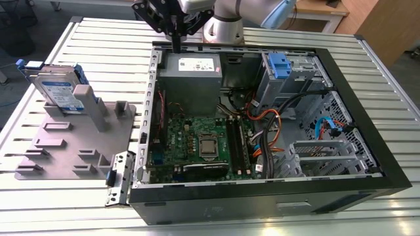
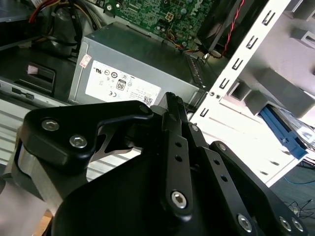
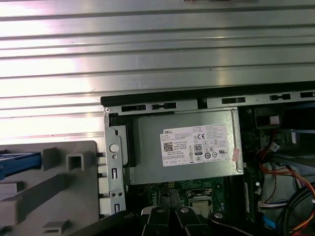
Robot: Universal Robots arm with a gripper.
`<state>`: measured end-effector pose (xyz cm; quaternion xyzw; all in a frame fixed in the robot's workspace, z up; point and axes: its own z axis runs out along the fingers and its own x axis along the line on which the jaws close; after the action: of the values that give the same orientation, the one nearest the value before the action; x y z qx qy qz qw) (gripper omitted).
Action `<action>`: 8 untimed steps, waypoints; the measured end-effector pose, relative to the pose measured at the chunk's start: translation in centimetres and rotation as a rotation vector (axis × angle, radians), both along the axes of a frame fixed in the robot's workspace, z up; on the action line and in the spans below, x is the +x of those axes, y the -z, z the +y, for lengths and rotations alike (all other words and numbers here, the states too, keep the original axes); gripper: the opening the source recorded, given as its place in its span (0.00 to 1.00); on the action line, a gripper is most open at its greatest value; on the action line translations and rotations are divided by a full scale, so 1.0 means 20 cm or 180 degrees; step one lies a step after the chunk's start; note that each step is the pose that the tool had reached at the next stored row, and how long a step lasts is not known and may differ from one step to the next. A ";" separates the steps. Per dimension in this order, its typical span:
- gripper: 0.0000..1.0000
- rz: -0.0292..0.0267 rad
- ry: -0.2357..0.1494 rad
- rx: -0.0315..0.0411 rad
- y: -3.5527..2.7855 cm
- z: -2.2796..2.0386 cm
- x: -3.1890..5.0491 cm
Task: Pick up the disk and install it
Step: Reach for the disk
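Vertically, arm (image 1: 226, 22) pointing down, fingers (image 1: 176, 43) together, above case (image 1: 262, 209)

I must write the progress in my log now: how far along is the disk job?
Done: nothing yet. The disk stands upright in the grey holder, outside the case. In hand: nothing. The pincer is shut and empty, above the case's edge by the power supply. Left: both the pick-up and the install.
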<state>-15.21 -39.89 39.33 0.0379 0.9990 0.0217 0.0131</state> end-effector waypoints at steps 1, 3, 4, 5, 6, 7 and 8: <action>0.11 0.0000 0.0000 0.0000 0.000 0.000 -0.002; 0.11 0.0000 0.0000 0.0000 0.000 0.000 -0.006; 0.11 0.0000 0.0000 0.0000 0.000 0.000 -0.007; 0.11 0.0000 0.0000 0.0000 0.000 0.000 -0.009; 0.11 0.0000 0.0000 0.0000 0.000 0.000 -0.011; 0.11 0.0000 0.0000 0.0000 0.000 0.000 -0.013; 0.11 0.0000 0.0000 0.0000 0.000 0.000 -0.015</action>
<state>-15.51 -39.89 39.33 0.0379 0.9990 0.0217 0.0131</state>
